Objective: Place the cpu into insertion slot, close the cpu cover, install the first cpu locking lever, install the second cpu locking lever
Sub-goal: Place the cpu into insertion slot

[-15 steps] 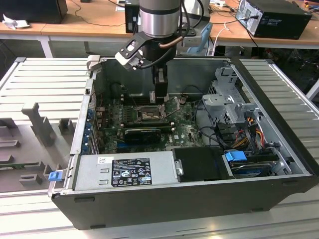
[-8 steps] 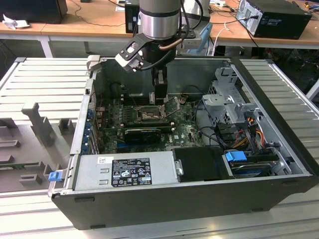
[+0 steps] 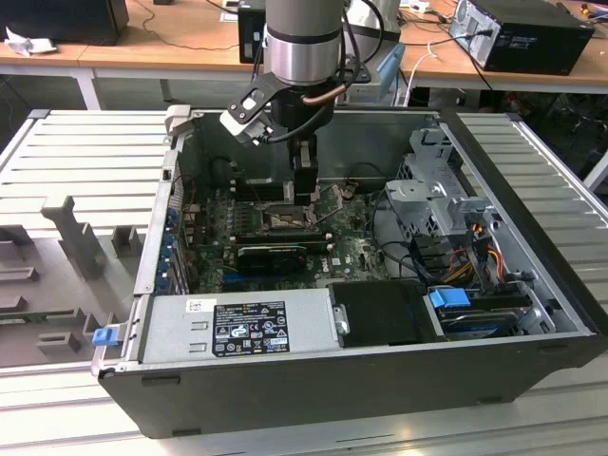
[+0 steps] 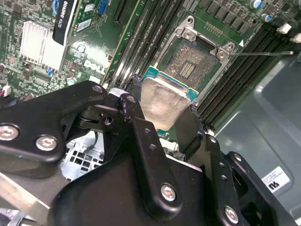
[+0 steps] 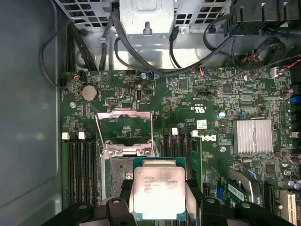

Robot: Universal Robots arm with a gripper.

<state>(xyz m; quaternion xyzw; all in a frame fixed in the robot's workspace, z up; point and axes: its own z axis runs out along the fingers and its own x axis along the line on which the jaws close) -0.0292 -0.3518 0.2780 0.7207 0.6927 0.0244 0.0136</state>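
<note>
Workshop with wooden benches (image 3: 171, 52) at the back and a grey ribbed metal table (image 3: 85, 152) in front, as seen in the exterior view. On the table: open black desktop computer case (image 3: 380, 380), lying on its side, interior facing up. Inside the case: green motherboard (image 3: 356, 249); silver power supply box (image 3: 237, 323) along the near wall; grey metal drive cage (image 3: 432, 195) toward the exterior view's right. Silver-grey robot arm (image 3: 302, 43) reaching down into the case from above, with black gripper (image 3: 304, 185) low over the middle of the board. Black fingers (image 4: 136, 117) closed onto two opposite edges of the cpu (image 4: 162, 99), a small flat square chip with silvery-grey metal top and green border. Position of the cpu: in the gripper, off the board, just beside the insertion slot (image 4: 193, 63) and overlapping one edge of it in the first wrist view; not seated. Form of the insertion slot: square recess, brownish-gold contact field, dark rim, uncovered. State of the cpu cover (image 5: 124, 113): thin metal frame plate with square window, swung up and open on the side of the slot away from the chip. Also on the board: long black memory slots (image 5: 80, 165) flanking the socket, round silver coin cell (image 5: 89, 92), finned silver heatsink (image 5: 254, 136).
</note>
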